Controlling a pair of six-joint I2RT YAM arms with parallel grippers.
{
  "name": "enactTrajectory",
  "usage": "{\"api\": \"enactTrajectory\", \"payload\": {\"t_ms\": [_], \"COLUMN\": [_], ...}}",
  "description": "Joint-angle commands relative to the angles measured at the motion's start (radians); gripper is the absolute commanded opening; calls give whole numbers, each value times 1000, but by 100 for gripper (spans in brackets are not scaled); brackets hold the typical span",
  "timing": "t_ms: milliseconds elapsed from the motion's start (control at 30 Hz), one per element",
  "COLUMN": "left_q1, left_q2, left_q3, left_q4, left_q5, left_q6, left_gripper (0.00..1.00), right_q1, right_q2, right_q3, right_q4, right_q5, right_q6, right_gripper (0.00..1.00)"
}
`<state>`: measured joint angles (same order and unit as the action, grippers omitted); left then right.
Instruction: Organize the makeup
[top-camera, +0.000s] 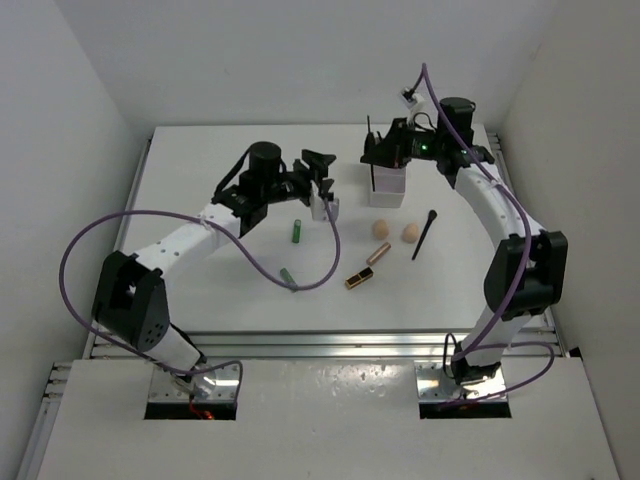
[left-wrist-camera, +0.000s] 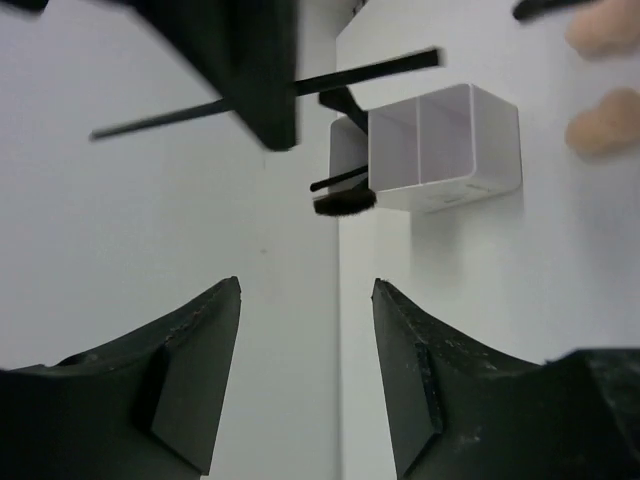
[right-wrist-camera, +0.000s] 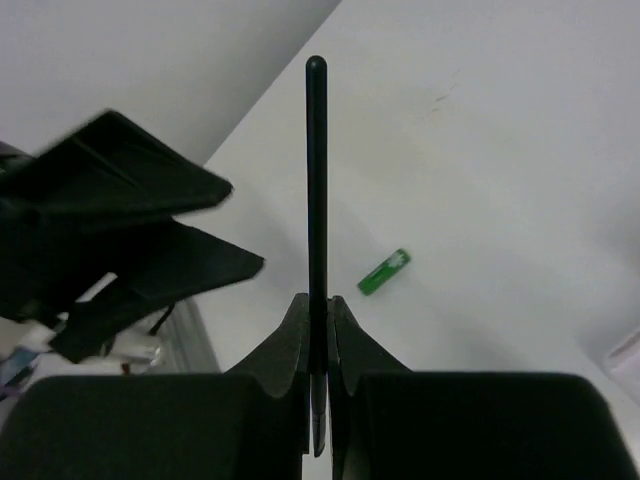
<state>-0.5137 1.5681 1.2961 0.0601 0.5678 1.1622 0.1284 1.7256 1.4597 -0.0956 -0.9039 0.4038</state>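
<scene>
My right gripper (top-camera: 377, 150) is shut on a thin black stick (top-camera: 370, 135), held upright just above the white compartmented box (top-camera: 386, 187); in the right wrist view the stick (right-wrist-camera: 316, 170) runs straight out from the closed gripper (right-wrist-camera: 317, 300). My left gripper (top-camera: 322, 185) is open and empty, left of the box; the left wrist view shows its gripper (left-wrist-camera: 308, 300) spread, the box (left-wrist-camera: 445, 145) with a black brush (left-wrist-camera: 345, 201) in it. On the table lie two green tubes (top-camera: 297, 231) (top-camera: 287, 273), a gold-black lipstick (top-camera: 355, 279), a rose-gold tube (top-camera: 378, 254), two peach sponges (top-camera: 381, 229) (top-camera: 409, 233) and a black brush (top-camera: 424, 234).
The box stands at the back middle of the white table (top-camera: 200, 290), close to the back wall. A purple cable (top-camera: 320, 270) from the left arm loops low over the table beside the near green tube. The two grippers are close together near the box.
</scene>
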Motion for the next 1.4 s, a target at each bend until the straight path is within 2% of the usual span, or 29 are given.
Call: {"api": "enactTrajectory", "payload": {"t_ms": [0,67,100,233,333,500,733,833,1067,1133,1167,1200,1233,1367], "left_q1": [-29,-43,-57,-80,-92,-92,-101,-101,-111,-111,-120,-120,-120,-120], "left_q2": [-33,-33,-33,-23,-23,-10,13,13,13,13,13,3,-6,-17], "left_q3": [-80,-80,-80,-123,-144,-155,-124,-124,-133,-143,-143,-155,-164,-164], "left_q4": [120,81,72,72,122,110,90,78,80,80,80,80,80,60], "left_q5": [105,119,119,119,83,44,-36,-36,-59,-68,-68,-68,-68,-68], "left_q6": [503,568,655,848,849,922,874,873,886,876,876,852,840,768], "left_gripper": [61,62,64,64,64,64,59,53,31,13,13,3,0,0], "right_q1": [16,27,34,63,79,88,105,117,143,160,160,143,137,106], "right_q2": [58,74,75,91,92,86,75,74,84,86,86,85,86,75], "right_q3": [83,105,114,148,154,120,111,94,108,107,108,111,114,133], "right_q4": [-225,-297,-302,-346,-417,-397,-521,-515,-572,-570,-573,-572,-572,-573], "right_q5": [-115,-110,-110,-158,-174,-256,-286,-297,-308,-300,-300,-290,-285,-276], "right_q6": [-22,-42,-39,-13,-42,-16,-97,-100,-141,-145,-146,-146,-143,-134], "right_gripper": [0,0,0,0,0,0,0,0,0,0,0,0,2,34]}}
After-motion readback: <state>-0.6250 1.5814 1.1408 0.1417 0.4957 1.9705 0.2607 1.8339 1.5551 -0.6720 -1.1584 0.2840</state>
